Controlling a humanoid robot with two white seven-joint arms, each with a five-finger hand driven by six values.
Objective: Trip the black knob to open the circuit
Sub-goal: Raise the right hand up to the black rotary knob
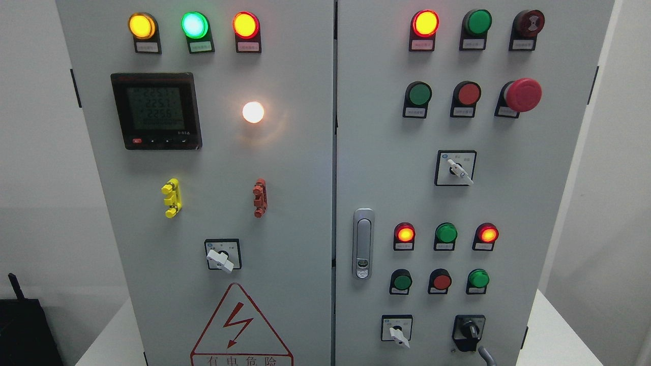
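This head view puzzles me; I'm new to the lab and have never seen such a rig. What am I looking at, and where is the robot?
The single picture comes from a camera on the humanoid robot's head, facing a grey electrical cabinet with two doors. Neither robot hand is in view, so nothing is held. The left door carries lit lamps, a digital meter and a warning triangle. The right door has lamps, push buttons, a red mushroom button, a door latch and white selector switches. The black knob the robot must turn sits at the lower right.
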